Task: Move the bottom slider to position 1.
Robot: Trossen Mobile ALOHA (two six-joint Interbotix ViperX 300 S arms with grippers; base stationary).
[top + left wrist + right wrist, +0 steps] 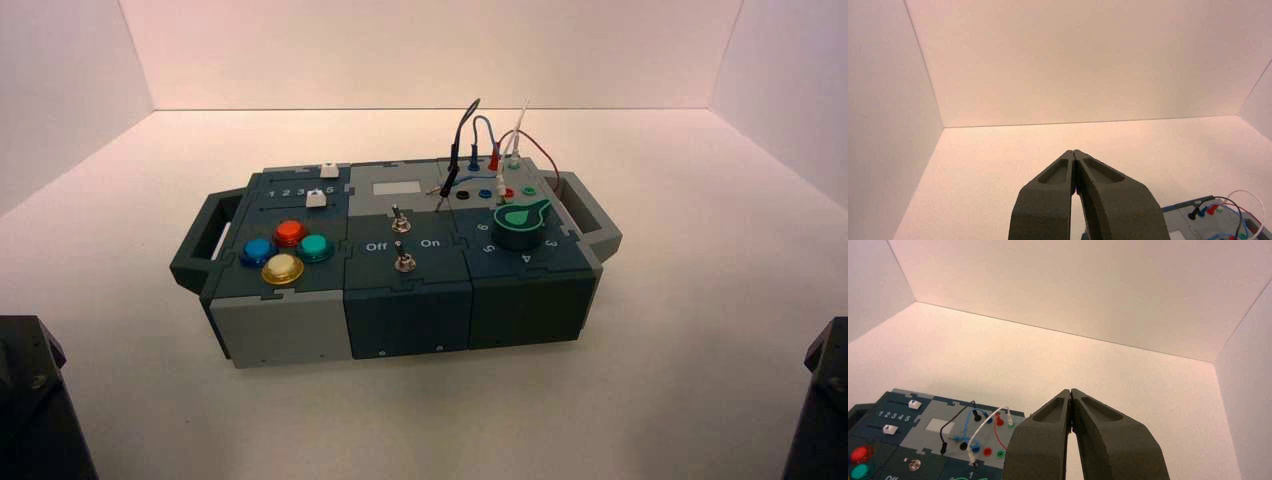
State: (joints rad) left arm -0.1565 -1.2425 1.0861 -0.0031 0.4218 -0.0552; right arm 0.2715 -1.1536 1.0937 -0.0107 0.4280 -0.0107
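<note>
The bottom slider [317, 198] is a small white knob on the box's dark teal far-left panel; its twin white knob [328, 170] sits just behind it. The printed row "1 2 3 4 5" runs between them, with position 1 [273, 192] at its left end. The right wrist view shows the bottom slider [890, 429], the digit 1 [881, 414] and the twin knob [914, 404]. My left gripper [1074, 151] is shut on nothing, well back from the box. My right gripper [1070, 390] is shut and empty too, also clear of the box.
The box [400, 300] stands mid-table with a handle [198, 245] at each end. It carries coloured round buttons [285, 250], two toggle switches [401, 222], a green knob [522, 222] and looped wires [480, 140]. Both arms [30, 400] are parked at the near corners.
</note>
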